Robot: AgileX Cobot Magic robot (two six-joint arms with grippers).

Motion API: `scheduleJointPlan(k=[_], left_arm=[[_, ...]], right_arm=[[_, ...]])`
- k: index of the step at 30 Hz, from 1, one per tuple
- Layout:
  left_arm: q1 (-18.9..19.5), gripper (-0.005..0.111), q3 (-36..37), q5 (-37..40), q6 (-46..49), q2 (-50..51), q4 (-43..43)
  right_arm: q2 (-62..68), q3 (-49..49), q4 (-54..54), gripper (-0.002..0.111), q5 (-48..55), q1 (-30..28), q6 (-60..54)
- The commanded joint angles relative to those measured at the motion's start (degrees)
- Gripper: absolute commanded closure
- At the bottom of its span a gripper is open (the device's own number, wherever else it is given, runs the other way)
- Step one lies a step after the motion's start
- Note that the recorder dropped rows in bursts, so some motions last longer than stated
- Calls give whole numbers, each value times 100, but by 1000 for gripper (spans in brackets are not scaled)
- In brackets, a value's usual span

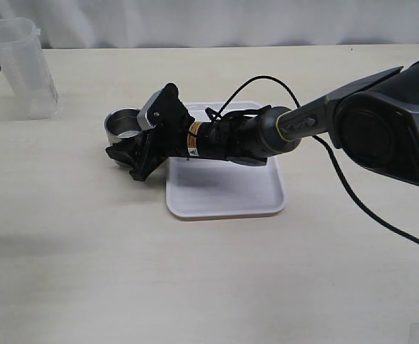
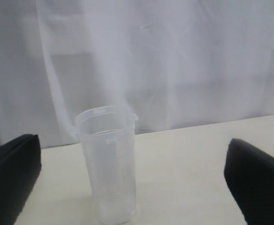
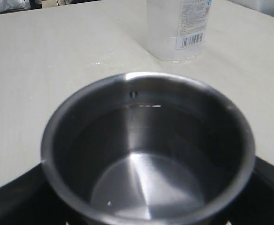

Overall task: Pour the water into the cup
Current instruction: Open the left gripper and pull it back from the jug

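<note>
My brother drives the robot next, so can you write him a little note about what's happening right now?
Left pincer: open, facing the clear container and not touching it.
Right pincer: closed around the steel cup.
Where things are: the cup sits on the table, just left of the white tray in the exterior view. The container stands upright at the back left.
Done: the cup is gripped.
Left: grasp the container and tip it over the cup. I can't tell how much water either one holds.
</note>
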Motion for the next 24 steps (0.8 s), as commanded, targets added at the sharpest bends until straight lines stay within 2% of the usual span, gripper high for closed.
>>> scheduleJointPlan(k=[1, 6, 12, 18, 24], left_arm=[[13, 2, 61, 1382, -243, -1175, -21], [13, 2, 61, 2713, -448, -2518, -21], [1, 2, 61, 3786, -948, -4023, -41], [1, 2, 61, 3971, -1009, -4966, -6], [1, 2, 61, 3960, -1009, -5356, -6]], right_arm=[[22, 24, -71, 104, 272, -34, 9], [22, 24, -71, 104, 272, -34, 9], [22, 24, -71, 104, 272, -34, 9], [22, 24, -71, 104, 272, -34, 9], [22, 24, -71, 104, 272, -34, 9]])
